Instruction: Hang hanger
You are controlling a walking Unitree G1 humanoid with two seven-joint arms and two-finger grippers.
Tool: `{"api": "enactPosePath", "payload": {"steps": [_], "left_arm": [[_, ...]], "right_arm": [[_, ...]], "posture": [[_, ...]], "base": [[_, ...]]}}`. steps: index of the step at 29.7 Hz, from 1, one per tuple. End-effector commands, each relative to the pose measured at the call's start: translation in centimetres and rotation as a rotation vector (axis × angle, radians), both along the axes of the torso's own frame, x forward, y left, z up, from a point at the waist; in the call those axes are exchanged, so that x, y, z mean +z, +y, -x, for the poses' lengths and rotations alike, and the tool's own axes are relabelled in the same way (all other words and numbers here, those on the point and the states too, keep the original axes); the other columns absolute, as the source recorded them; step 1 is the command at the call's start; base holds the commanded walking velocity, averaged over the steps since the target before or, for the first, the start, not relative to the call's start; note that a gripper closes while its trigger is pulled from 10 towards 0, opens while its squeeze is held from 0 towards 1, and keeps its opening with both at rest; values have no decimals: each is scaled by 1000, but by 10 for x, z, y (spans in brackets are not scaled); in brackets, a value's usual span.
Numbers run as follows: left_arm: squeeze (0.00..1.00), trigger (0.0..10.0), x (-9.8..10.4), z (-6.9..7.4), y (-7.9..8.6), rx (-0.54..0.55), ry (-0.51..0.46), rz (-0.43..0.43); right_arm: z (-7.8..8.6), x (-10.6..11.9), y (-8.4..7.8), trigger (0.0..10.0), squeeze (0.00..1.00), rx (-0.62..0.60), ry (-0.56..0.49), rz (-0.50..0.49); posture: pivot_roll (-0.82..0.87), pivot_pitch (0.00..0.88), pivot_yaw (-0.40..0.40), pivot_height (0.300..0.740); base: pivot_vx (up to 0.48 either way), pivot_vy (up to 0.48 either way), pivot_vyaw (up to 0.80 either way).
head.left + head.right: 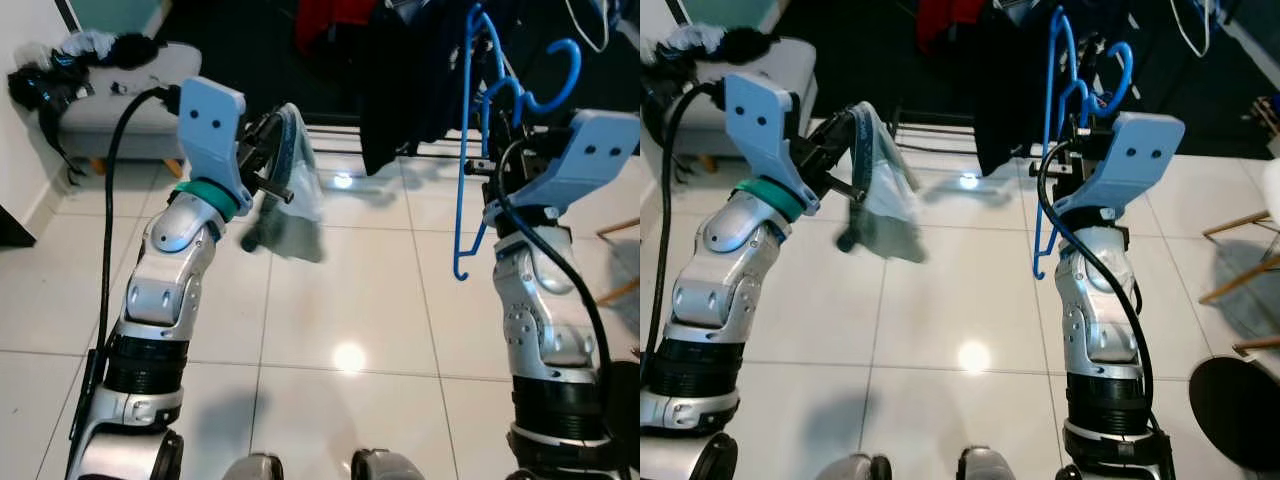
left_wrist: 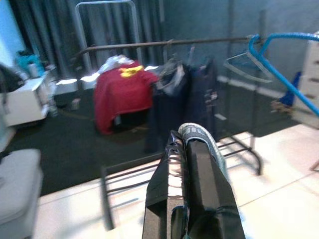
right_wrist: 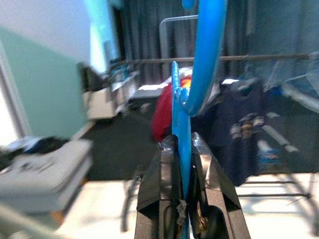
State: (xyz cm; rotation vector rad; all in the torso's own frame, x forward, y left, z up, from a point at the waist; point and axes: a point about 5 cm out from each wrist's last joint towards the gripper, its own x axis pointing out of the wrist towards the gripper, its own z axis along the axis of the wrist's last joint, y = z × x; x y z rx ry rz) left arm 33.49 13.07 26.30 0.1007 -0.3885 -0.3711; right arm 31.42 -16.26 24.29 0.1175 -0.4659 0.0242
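The right gripper is clenched on a bright blue plastic hanger, raised before a dark metal clothes rail where dark navy garments and a red shirt hang. The left gripper pinches a pale grey-green cloth above the white tiled floor. A grey padded bench stands near the wall at the left.

Red garment near grey sofa.

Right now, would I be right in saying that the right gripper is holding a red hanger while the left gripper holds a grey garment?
Not quite: the hanger clamped in the right gripper is blue, not red, as the right wrist view shows. The red thing is a garment on the rack. The rest stands: the left gripper holds a grey garment.
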Motion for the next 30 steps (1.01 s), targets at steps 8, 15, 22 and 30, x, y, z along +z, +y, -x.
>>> {"api": "enactPosePath", "payload": {"steps": [8, 15, 22, 30], "left_arm": [[0, 10000, -4, 0, -6, -21, 8, 9], [0, 10000, -4, 0, -8, -29, 8, 10], [0, 10000, -4, -1, -9, -37, 4, 8], [0, 10000, -3, -2, -9, -42, 0, 6]], "right_arm": [[-1, 0, -3, 10000, 0, -14, -2, 4], [-2, 1, -4, 10000, 0, -15, -6, -3], [-1, 1, -5, 10000, 0, -20, -7, -10], [-2, 1, -5, 10000, 0, -22, -10, -7]], "posture": [[-88, 62, 55, 740], [-91, 57, 56, 740], [-93, 54, 59, 740], [-92, 49, 59, 740]], "base": [[480, 0, 0], [480, 0, -114], [480, 0, -800], [480, 0, -800]]}}
